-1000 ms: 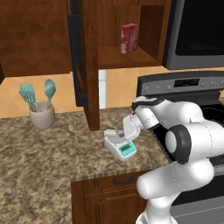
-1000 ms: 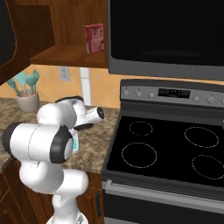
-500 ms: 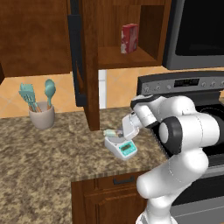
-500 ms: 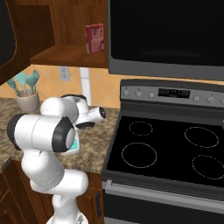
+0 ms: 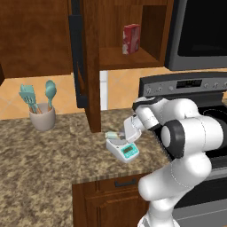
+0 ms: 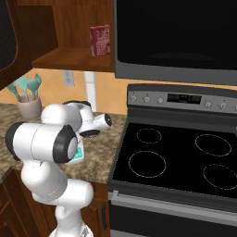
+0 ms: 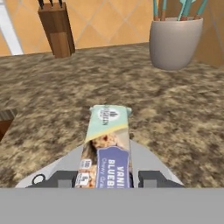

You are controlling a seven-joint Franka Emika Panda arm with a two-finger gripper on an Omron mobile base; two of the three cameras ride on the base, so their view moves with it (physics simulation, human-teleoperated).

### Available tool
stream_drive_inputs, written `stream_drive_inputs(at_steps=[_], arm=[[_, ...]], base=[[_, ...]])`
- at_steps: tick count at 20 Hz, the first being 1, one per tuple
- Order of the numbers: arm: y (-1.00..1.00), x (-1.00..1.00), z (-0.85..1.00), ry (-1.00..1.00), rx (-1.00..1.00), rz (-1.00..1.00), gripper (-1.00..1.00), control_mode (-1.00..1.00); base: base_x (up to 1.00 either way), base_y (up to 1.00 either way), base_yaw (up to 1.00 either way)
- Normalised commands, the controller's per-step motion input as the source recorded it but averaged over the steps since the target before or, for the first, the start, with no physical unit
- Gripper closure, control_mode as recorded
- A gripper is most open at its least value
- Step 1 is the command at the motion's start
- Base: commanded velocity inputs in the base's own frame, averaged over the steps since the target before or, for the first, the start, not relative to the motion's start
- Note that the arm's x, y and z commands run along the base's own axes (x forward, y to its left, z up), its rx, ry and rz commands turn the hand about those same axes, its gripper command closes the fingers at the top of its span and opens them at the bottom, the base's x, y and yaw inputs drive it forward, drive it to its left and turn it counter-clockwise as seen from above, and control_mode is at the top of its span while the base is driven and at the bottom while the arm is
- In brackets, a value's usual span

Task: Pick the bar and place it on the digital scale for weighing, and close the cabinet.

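The bar (image 7: 107, 144), pale with a purple label, lies flat on the silver-grey plate of the digital scale (image 7: 149, 161). My gripper (image 7: 107, 178) straddles its near end, and a thin gap shows between each dark fingertip (image 7: 151, 178) and the wrapper, so it stands open. From the left base view the scale (image 5: 125, 151) sits near the counter's front edge with the bar (image 5: 111, 134) on it and the gripper (image 5: 119, 135) low over it. The cabinet door (image 5: 83, 66) hangs wide open, edge-on.
A red box (image 5: 131, 39) stands on the open cabinet's shelf. A pot of teal utensils (image 5: 42, 119) is at the counter's back left, and a knife block (image 7: 56, 29) is against the wall. The black stove (image 6: 176, 157) lies to the right.
The jaws have parted slightly from the bar, which now rests on the scale. The arm's elbow has swung a little; the hand stays over the scale.
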Motion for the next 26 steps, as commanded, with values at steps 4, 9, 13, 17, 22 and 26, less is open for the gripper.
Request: stream_drive_inputs(at_steps=[4, 9, 13, 17, 22, 26], arm=[[-0.13, -0.02, -0.01, -0.01, 0.0, 0.0, -1.0, -1.0], [-0.21, -0.05, 0.03, 0.0, 0.01, 0.0, -1.0, -1.0], [-0.12, -0.3, 0.52, -0.2, 0.0, 0.01, -1.0, -1.0], [0.0, -0.68, 0.71, -0.36, 0.07, 0.0, -1.0, -1.0], [0.0, -0.77, 0.9, -0.42, 0.01, 0.0, -1.0, -1.0], [0.17, -0.91, 0.94, -0.56, -0.05, 0.0, -1.0, -1.0]], base=[[0.0, 0.0, 0.0], [0.0, 0.0, 0.0], [0.0, 0.0, 0.0], [0.0, 0.0, 0.0], [0.0, 0.0, 0.0], [0.0, 0.0, 0.0]])
